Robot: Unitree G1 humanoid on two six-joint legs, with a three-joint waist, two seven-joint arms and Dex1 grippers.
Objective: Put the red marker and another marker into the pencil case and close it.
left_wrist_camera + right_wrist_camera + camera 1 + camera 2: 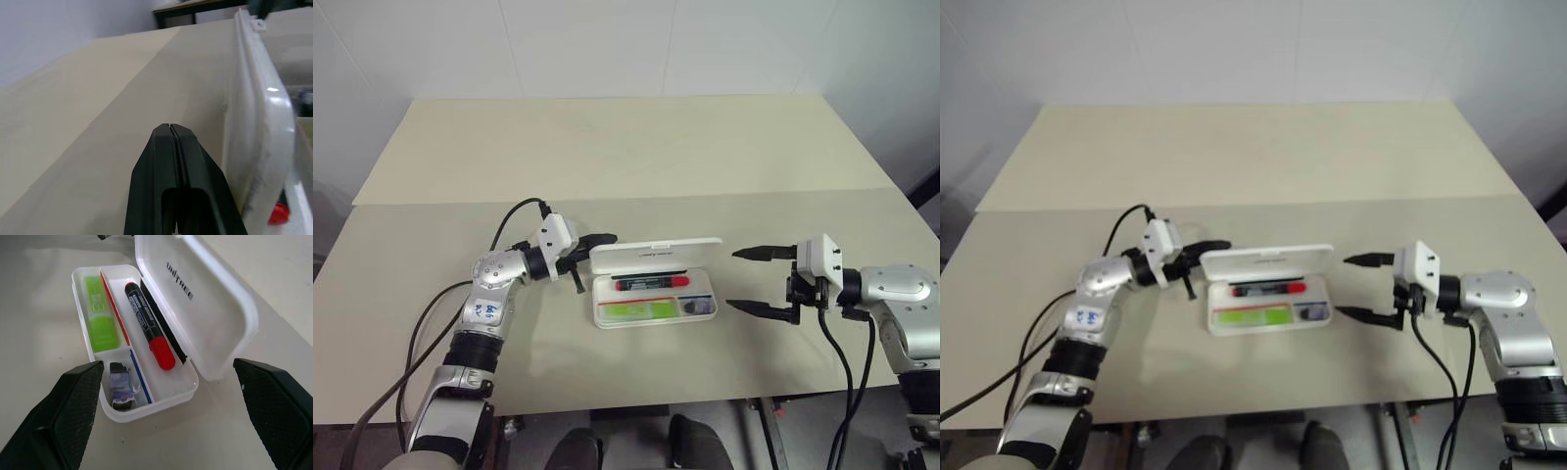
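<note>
The white pencil case (703, 315) lies open in the middle of the table, its lid (656, 256) tilted up at the back. In the tray's rear compartment lies the red marker (651, 283). The light-green marker (636, 311) rests in the front compartment. My left gripper (611, 238) is shut and empty, its tips just behind the lid's left rear corner; I cannot tell whether they touch it. In the left wrist view the shut fingers (166, 161) run along the lid's outer face (254, 112). My right gripper (732, 279) stands open and empty just right of the case.
A small dark item (120, 387) sits in the tray's little end compartment. The table (607, 157) is a pale beige surface with a seam across it and open room behind the case. A black cable (509, 220) loops up from my left wrist.
</note>
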